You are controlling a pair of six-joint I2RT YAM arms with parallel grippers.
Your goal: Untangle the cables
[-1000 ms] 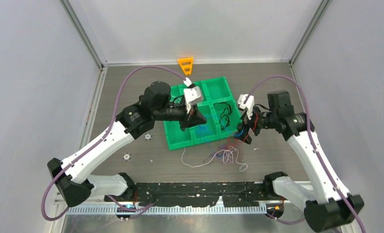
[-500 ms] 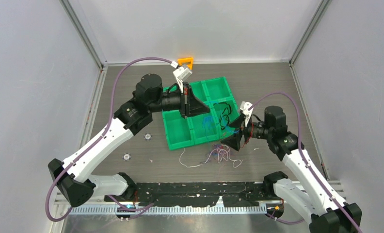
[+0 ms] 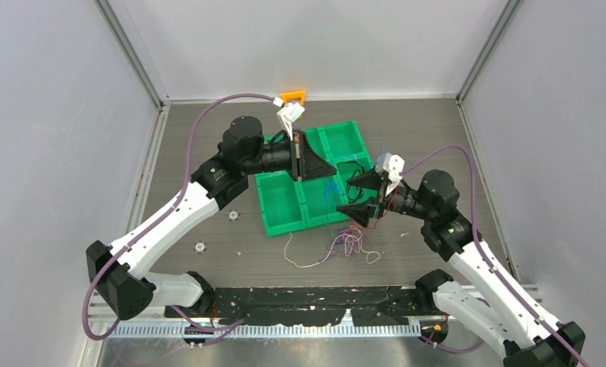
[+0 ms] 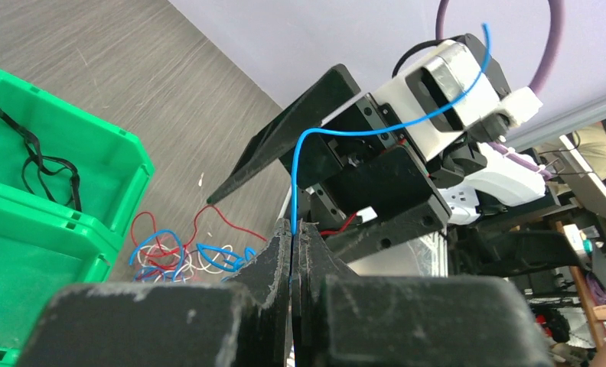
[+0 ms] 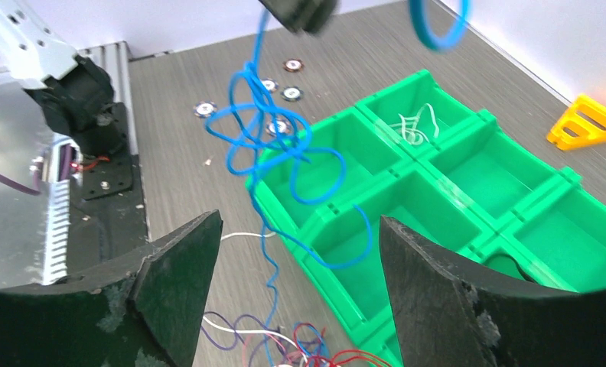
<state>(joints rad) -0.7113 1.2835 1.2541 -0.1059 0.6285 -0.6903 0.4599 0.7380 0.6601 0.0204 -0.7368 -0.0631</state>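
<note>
Left fingers (image 4: pixel 273 264) pinched shut on the blue cable (image 4: pixel 376 126). The short end sticks up past the tips. The long part dangles in loose loops above the green bin tray (image 3: pixel 281 206).

Right fingers (image 5: pixel 181 267) spread wide, gripping nothing, with the loops hanging just ahead.

The strand's lower end appears to run into the tangle (image 3: pixel 350 241) of red, white, blue and purple wires on the counter (image 3: pixel 208 138), just beside the tray's near edge.

Step, by my reading: drawing blue out of the knot. Next calls for the right fingers to close on the strand low down, then a gentle pull apart; a snag would drag the heap.

Left arm reaches over the tray, wrist roughly level. Right arm is elbow-bent, wrist aimed at the left.
</note>
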